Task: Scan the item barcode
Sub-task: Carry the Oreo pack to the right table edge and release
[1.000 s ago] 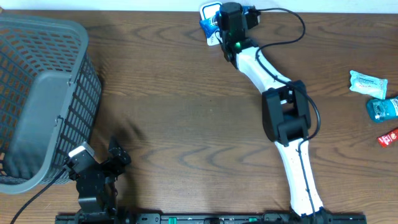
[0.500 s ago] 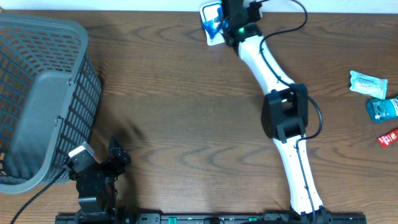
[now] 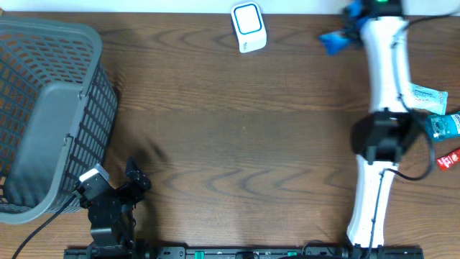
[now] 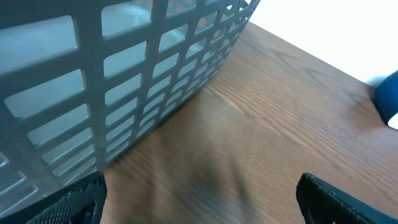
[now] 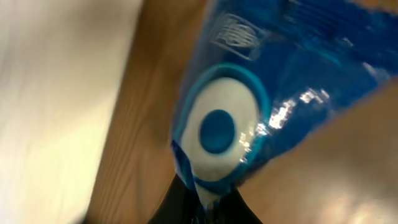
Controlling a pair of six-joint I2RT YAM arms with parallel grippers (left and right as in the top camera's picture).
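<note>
Right hand, clamped on the blue packet, has swung right, clear of the scanner, so scanning looks done; left hand idles, spread wide.

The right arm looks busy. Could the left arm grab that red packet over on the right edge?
Probably not. The red packet lies at the far right, the left gripper sits open beside the basket on the opposite side, and the right arm stands between them.
</note>
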